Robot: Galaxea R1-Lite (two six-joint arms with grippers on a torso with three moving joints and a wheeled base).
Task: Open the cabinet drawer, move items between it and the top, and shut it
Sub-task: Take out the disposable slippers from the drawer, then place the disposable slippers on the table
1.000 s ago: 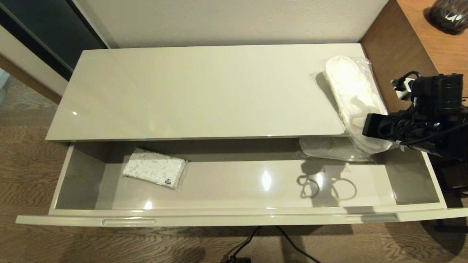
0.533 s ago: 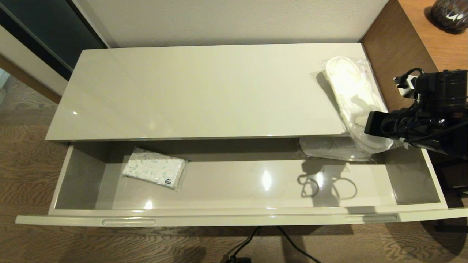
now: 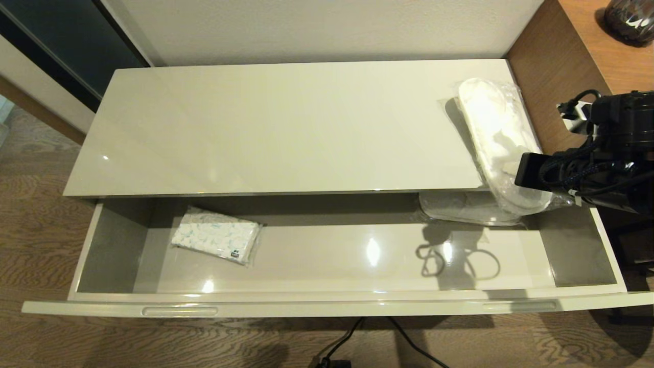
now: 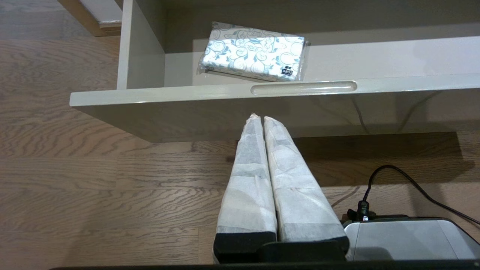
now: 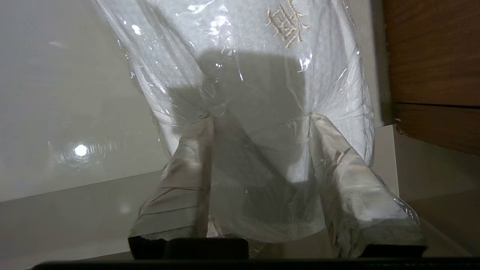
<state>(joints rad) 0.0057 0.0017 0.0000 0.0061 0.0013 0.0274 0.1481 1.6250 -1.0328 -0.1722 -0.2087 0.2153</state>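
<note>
over the last second our right hand (image 3: 531,176) has drifted outward and a little back, away from the drawer's middle, and the slippers (image 3: 498,138) have shifted only slightly with it. they lie along the right end of the top (image 3: 281,128), the near end overhanging the open cabinet drawer (image 3: 327,255). we judge the placing step is nearly done and the release is in progress. from the wrist camera, the right fingers (image 5: 180,195) stand spread on either side of the plastic-wrapped near end (image 5: 258,123), touching the wrap at its edges but not clamping it. the arm reaches in from the right, roughly level with the top. a second wrapped pair (image 3: 467,209) sits in the drawer's back right corner, and a patterned packet (image 3: 217,235) on its left. our left hand (image 4: 260,120) hangs below the drawer front with fingers pressed together, holding nothing.
</note>
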